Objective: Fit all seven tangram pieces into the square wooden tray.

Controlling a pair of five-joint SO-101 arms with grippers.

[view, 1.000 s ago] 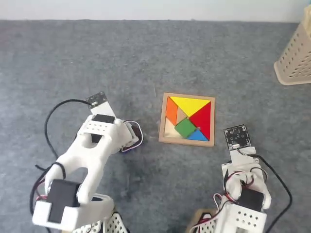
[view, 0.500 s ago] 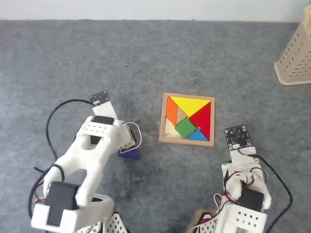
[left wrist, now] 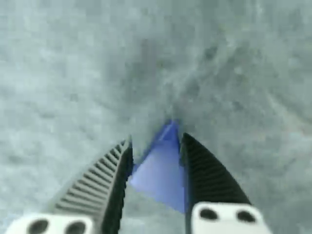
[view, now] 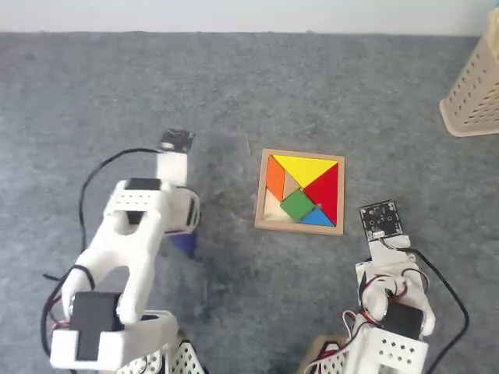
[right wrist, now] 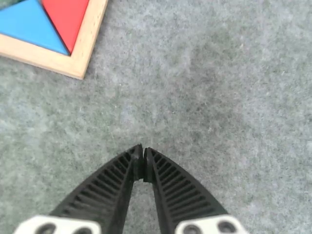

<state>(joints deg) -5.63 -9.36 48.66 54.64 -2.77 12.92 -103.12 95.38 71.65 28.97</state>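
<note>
Blue-violet piece (left wrist: 163, 170): gripped between the two fingers of the left hand (left wrist: 156, 145). One corner juts out past the fingertips and the wider part sits back between the fingers.

In the high view we see the piece as a small dark-blue sliver at the near right side of the left arm (view: 129, 241). It is well to the left of the tray (view: 300, 153) and a little nearer than it. We cannot tell whether the piece touches the bench (view: 234, 86) or hangs just above it. The arm covers most of the piece and the fingers from above, and the near end of the piece is cut off between the fingers in the left wrist view.

Tray contents:
- yellow triangle (view: 306, 168) along the far side
- orange piece (view: 276, 181) at the left
- red triangle (view: 323, 191) at the right
- green square (view: 297, 205) near the middle
- light-blue triangle (view: 317, 217) at the near right corner

Pale patches show at the near left and in the centre. We cannot say whether these are wooden pieces or bare tray floor.

Right hand (right wrist: 143, 163): clenched, fingertips meeting with nothing between them. It is over bare bench just near and right of the tray's near right corner.

A cream perforated basket (view: 475, 86) stands at the far right, cut off by the frame edge.
</note>
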